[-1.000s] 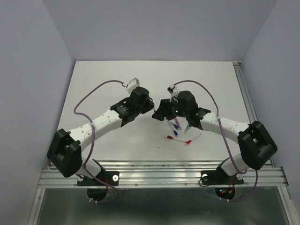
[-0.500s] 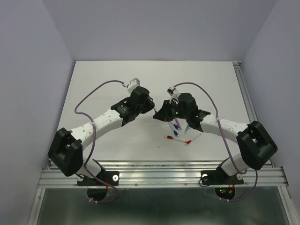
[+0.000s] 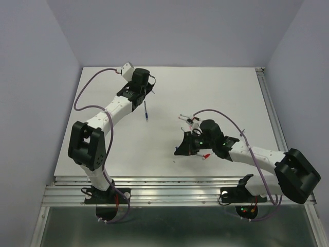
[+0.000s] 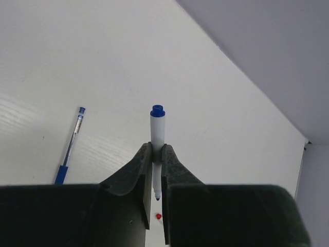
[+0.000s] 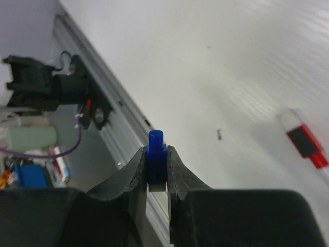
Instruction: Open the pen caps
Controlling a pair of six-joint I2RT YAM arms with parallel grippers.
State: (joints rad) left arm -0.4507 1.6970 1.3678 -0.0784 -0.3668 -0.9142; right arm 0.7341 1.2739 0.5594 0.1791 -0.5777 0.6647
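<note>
blue cap (image 5: 156,154) pinched between fingers (image 5: 132,177)

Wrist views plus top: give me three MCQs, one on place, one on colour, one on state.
1. Where is the loose blue pen?
A) on the near rail
B) leaning on the far wall
C) flat on the table, beside the left arm

2. What colour is the cap in the right pincer?
A) red
B) blue
C) green

3. The left pincer is:
A) shut on the white pen barrel
B) open, empty
C) shut on a red cap

Key:
C, the top view shows it lying by that arm.
B, the right wrist view shows blue plastic between the fingers.
A, both fingers press the barrel.
</note>
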